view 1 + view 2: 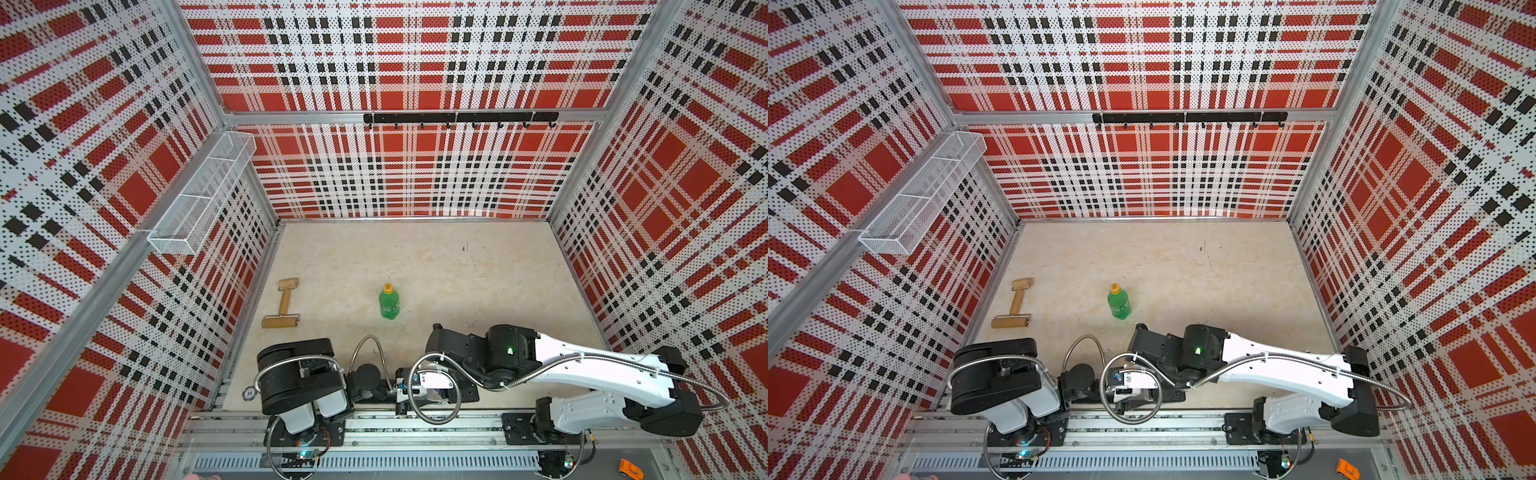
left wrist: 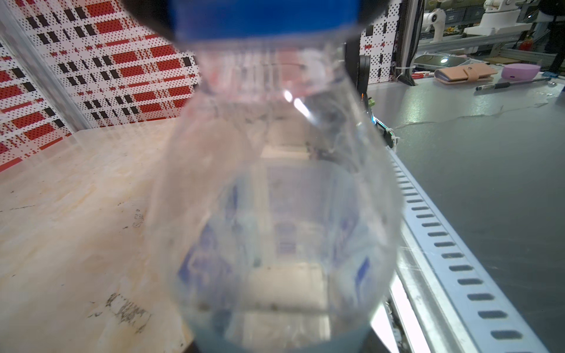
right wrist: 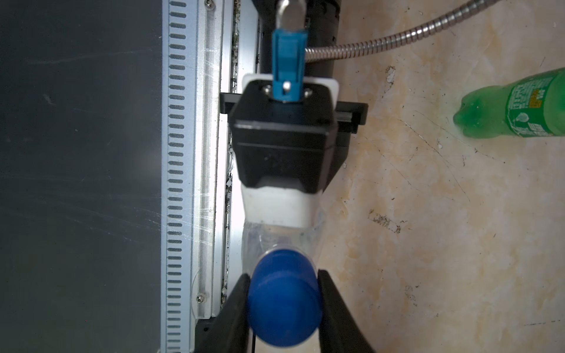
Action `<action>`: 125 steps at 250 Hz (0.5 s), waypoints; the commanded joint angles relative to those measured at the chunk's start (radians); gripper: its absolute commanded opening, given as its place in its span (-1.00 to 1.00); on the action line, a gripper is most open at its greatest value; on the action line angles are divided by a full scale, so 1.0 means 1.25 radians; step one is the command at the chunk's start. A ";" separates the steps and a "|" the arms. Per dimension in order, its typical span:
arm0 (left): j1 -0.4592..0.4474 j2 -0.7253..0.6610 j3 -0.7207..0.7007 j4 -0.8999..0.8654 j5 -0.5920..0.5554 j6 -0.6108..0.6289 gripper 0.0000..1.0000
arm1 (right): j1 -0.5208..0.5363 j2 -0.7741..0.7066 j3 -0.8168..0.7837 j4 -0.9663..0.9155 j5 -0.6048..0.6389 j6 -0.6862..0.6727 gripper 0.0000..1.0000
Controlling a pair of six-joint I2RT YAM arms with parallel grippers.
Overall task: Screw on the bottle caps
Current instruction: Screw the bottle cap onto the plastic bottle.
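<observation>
In the left wrist view, a clear bottle [image 2: 275, 198] fills the picture, with a blue cap [image 2: 266, 18] on its neck. My left gripper [image 3: 279, 214] is shut on this bottle's body [image 3: 281, 241] near the table's front edge. My right gripper [image 3: 284, 276] is shut on the blue cap [image 3: 284, 302], one black finger pressed against each side. In both top views the two grippers meet under the arms and the clear bottle is hidden. A green bottle [image 1: 389, 303] [image 1: 1119, 305] stands upright mid-table with a yellow cap [image 1: 388, 287] on it, away from both grippers.
A wooden roller [image 1: 282, 307] lies at the left of the table. A dark chip marked "10" [image 1: 249, 392] sits at the front left corner. A wire basket [image 1: 203, 195] hangs on the left wall, a hook rail [image 1: 457, 118] on the back wall. A slotted metal rail [image 3: 177, 183] runs along the front edge.
</observation>
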 commanded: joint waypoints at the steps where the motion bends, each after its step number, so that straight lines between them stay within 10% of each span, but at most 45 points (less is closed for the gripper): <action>1: -0.021 -0.031 0.014 0.054 -0.102 0.025 -0.36 | -0.012 -0.018 -0.018 0.131 0.070 0.194 -0.96; 125: -0.081 -0.045 0.043 0.059 -0.320 0.052 -0.39 | -0.081 -0.007 0.002 0.203 0.248 0.615 -0.94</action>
